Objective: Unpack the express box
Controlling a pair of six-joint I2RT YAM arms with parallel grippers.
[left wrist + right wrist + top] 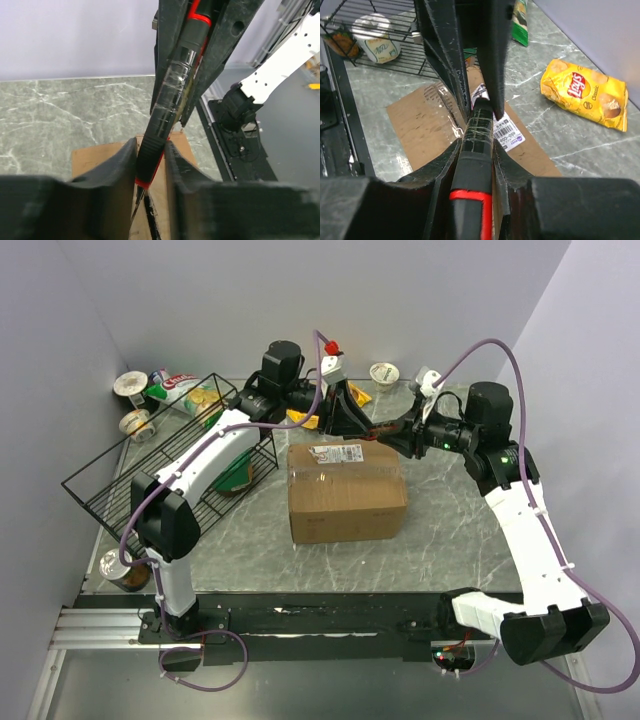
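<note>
Top external view, starting at the near edge: the two arm bases sit at the bottom of the frame, with bare table (450, 540) past them. In the middle of the frame sits the express box (345, 495). It is brown, its flaps are shut under clear tape, and its white label (507, 132) is at the far edge of the top.

Just above that far edge, both hands meet on one red and black cutter pen (170, 85). The right gripper (477, 150) is narrow and pinches the fat end. The left gripper (150, 165) is narrow too. Its fingers look snug on the thin end, where a sharp tip pokes out below.

I think the pen could drop if one hand lets go while the other has a weak hold. It would land on the box or roll away. The tip could also dig too deep and hurt what is inside.

Room is tight on the left of the frame, where the wire basket (140, 427) stands just beside the box. The right side of the table is open. Farther back lies a yellow chips bag (587, 92), near the wall.
</note>
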